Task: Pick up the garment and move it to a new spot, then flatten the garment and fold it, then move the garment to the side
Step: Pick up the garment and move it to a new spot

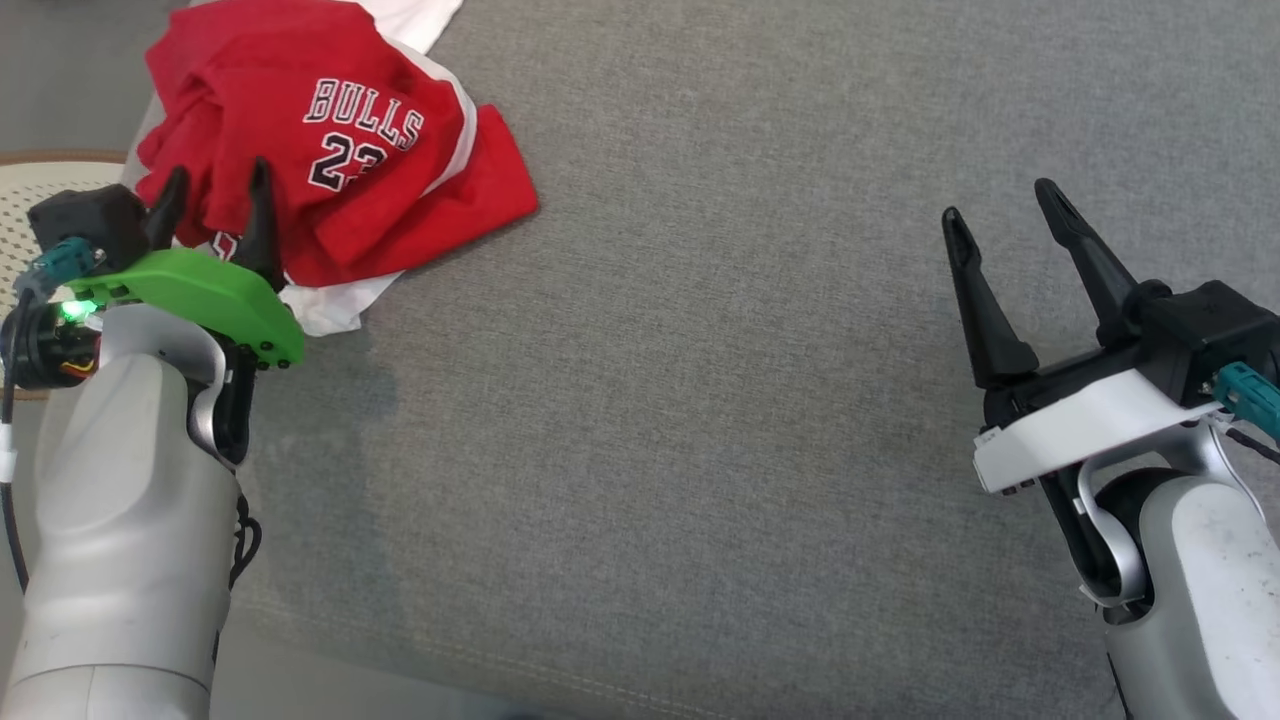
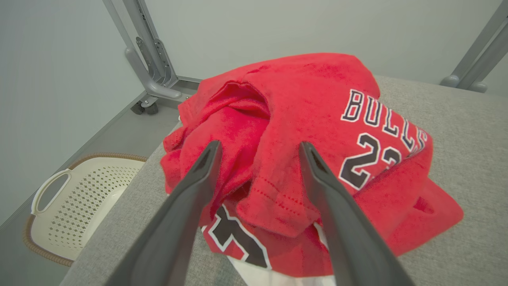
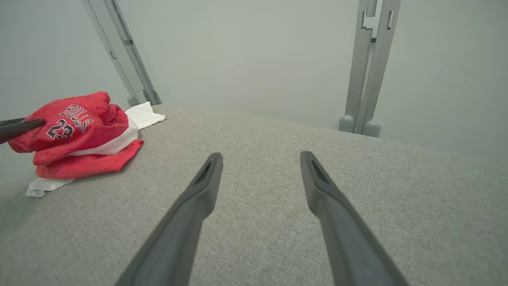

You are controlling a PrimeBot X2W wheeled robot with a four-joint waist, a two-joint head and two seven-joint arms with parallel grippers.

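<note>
The grey fabric-covered table (image 1: 700,400) spans the head view. The garment (image 1: 330,120), a red and white jersey, lies crumpled at the table's far left corner. A white perforated basket (image 2: 79,198) stands on the floor beside that corner. The left gripper (image 1: 221,168) is fully open and holds nothing; its fingertips are at the garment's near edge, and contact cannot be determined. The right gripper (image 1: 997,200) is fully open and empty above bare table, well apart from the garment.

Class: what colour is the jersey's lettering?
Black, white-outlined, on the crumpled red jersey; best in left wrist view.
</note>
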